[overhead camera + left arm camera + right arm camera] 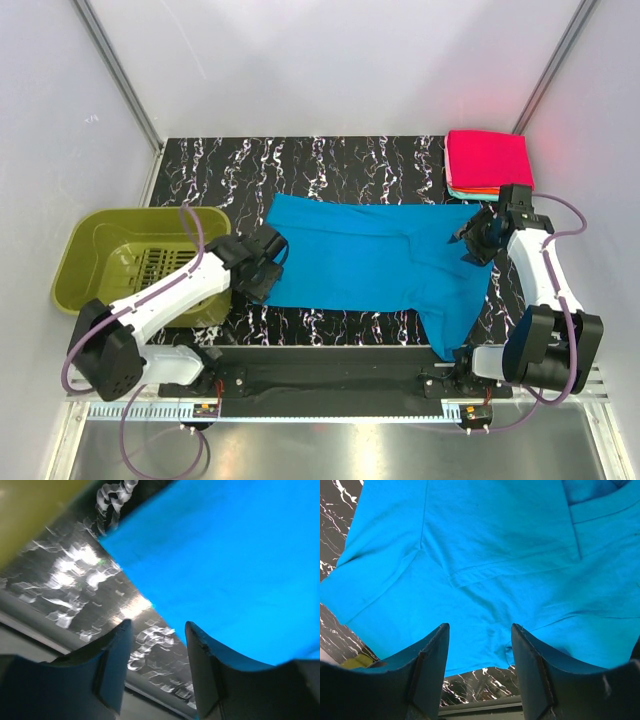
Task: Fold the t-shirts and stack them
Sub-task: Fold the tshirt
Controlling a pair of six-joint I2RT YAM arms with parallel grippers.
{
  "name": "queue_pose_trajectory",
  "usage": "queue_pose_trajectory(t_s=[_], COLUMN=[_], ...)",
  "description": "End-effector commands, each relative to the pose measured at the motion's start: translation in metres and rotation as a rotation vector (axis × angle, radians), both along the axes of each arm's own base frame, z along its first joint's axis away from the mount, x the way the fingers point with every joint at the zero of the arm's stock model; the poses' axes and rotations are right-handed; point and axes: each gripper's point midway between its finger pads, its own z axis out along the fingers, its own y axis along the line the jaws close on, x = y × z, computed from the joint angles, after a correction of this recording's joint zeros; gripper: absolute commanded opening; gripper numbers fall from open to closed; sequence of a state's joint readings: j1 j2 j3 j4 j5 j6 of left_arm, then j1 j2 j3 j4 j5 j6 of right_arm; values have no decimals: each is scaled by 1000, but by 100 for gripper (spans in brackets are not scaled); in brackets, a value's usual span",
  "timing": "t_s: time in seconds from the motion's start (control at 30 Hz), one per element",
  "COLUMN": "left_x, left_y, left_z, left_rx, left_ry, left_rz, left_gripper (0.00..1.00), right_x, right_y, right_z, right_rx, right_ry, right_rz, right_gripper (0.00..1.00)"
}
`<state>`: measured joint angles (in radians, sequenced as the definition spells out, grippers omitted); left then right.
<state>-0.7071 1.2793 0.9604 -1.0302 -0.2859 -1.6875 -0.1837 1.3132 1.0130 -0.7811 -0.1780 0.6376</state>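
Bright blue cloth covers the middle of the black marbled worktop (pixel 300 160). The blue t-shirt (pixel 370 260) lies spread flat, apparently so its ends can be taken for a fold, lightly creased, one sleeve trailing toward the near edge. At its left hem the left end effector (pixel 270 262) has its fingers apart around nothing; over the opposite end the right end effector (pixel 472 240) hovers, fingers likewise apart. The stack of folded t-shirts (pixel 488 160), magenta on top, sits in the far right corner, out of the folding area.
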Motion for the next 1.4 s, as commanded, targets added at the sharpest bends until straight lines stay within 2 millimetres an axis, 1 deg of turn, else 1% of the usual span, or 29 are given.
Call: queue_pose_trajectory(t_s=[0.0, 0.07, 0.1, 0.2, 0.27, 0.37, 0.4, 0.43, 0.47, 0.5, 0.57, 0.67, 0.7, 0.8, 0.83, 0.87, 0.9, 0.93, 0.97, 1.0, 1.07, 1.1, 1.17, 1.2, 1.27, 1.3, 1.37], left_x=[8, 11, 10, 9, 13, 21, 18, 19, 16, 17, 11, 9, 8, 11, 7, 7, 3, 2, 3, 1, 5, 12, 22, 26, 24, 21, 18], left_y=[-7, -7, -7, -11, -12, -9, -11, -14, -19, -19, -23, -21, -18, 3, 17, 28, 39, 45, 55, 61, 64, 62, 61, 59, 55, 45, 32], left_z=[-22, -25, -33, -41, -41, -33, -35, -31, -34, -26, -25, -14, -13, -2, -4, -2, -9, -9, -6, -7, -1, 7, 19, 29, 32, 33, 39], left_rx=[-138, -123, -104, -103, -87, -39, -16, -8, 14, 42, 89, 108, 113, 142, 176, 171, 188, 194, 186, 192, 182, 168, 200, 202, 192, 141, 59], left_ry=[45, 57, 83, 123, 115, 70, 82, 87, 96, 90, 112, 101, 93, 27, 22, 21, 31, 32, 21, 21, -14, -38, -74, -82, -49, -19, 7], left_rz=[223, 251, 263, 293, 302, 319, 316, 319, 299, 313, 298, 313, 319, 368, 383, 411, 422, 419, 442, 447, 433, 424, 356, 346, 350, 350, 360], left_gripper=[50, 49, 49, 46, 44, 43, 43, 43, 42, 42, 42, 42, 42, 44, 45, 45, 45, 45, 45, 45, 45, 45, 46, 47, 52, 53, 53], right_x=[6, 7, 8, 9, 10, 12, 13, 14, 15, 15, 16, 15, 15, 12, 11, 12, 11, 11, 11, 11, 11, 11, 10, 10, 10, 10, 9], right_y=[4, 6, 7, 8, 7, 7, 7, 6, 7, 7, 8, 8, 6, 4, 4, 5, 5, 5, 6, 6, 6, 7, 8, 8, 8, 7, 7], right_z=[3, -1, -1, -3, -2, 0, 0, -1, -1, -2, -2, -2, -2, -1, 1, 4, 6, 7, 8, 8, 9, 9, 10, 12, 14, 16, 15], right_rx=[16, 24, 29, 35, 31, 26, 27, 27, 28, 31, 39, 29, 19, 1, -1, 2, 2, 2, 4, 2, 6, 11, 13, 13, 11, 7, 5], right_ry=[-34, -28, -32, -32, -38, -44, -49, -49, -49, -46, -45, -48, -50, -51, -54, -62, -69, -73, -76, -79, -79, -79, -80, -86, -88, -96, -90], right_rz=[16, 21, 24, 33, 35, 41, 42, 42, 43, 42, 50, 60, 64, 70, 71, 71, 69, 70, 71, 71, 71, 72, 77, 75, 75, 75, 72], right_gripper=[59, 59, 59, 59, 59, 59, 59, 59, 59, 59, 59, 59, 59, 59, 59, 59, 59, 59, 59, 59, 59, 59, 59, 59, 59, 59, 59])
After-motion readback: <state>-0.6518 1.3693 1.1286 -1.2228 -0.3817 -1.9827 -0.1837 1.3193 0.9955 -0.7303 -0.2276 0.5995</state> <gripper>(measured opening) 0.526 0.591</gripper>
